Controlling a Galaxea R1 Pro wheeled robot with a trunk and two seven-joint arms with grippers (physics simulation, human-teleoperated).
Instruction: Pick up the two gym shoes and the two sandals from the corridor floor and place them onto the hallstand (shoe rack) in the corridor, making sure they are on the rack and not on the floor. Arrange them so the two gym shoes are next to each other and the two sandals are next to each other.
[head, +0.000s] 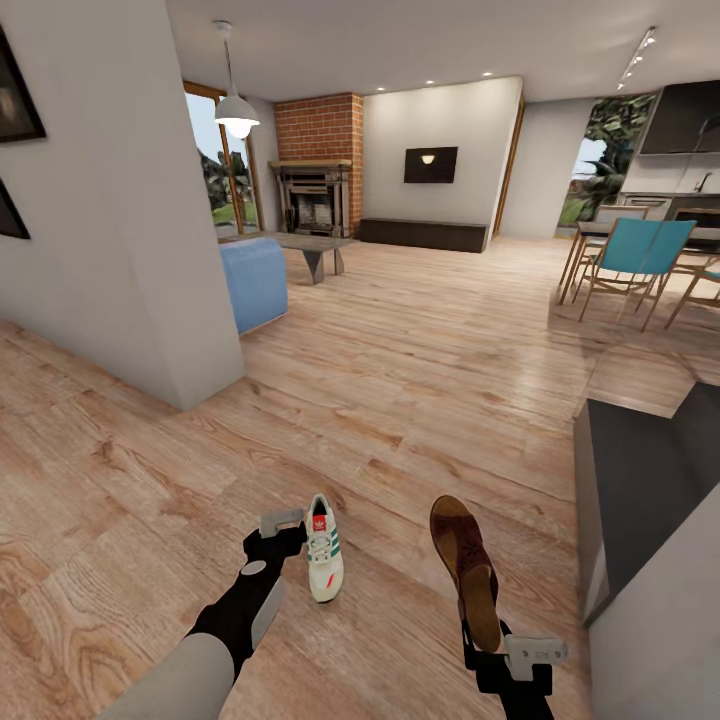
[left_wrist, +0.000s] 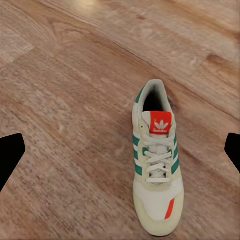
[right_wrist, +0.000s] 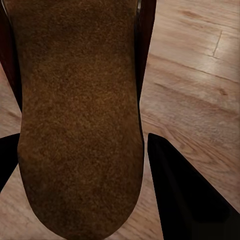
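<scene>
1. White lace-up gym shoe with green side stripes and a red-orange tongue patch (head: 324, 561) lies flat on the light brown wood-plank floor (head: 400, 400), toe toward the robot.
2. Left gripper (head: 281, 533) sits just left of the shoe's heel end; its black fingers (left_wrist: 10, 155) are spread wide, holding nothing.
3. Dark brown leather sandal with tan footbed (head: 467, 568) is raised, clamped at its heel end by the right gripper (head: 497, 648).
4. Dark grey low unit (head: 640, 490) stands to the right.

Location: a home, open-plan living area. Indicators: brick fireplace (head: 316, 190), blue sofa (head: 253, 280), wall-mounted television (head: 431, 165), dining chairs (head: 636, 262), wood-plank floor (head: 420, 360), pendant lamp (head: 237, 110).
</scene>
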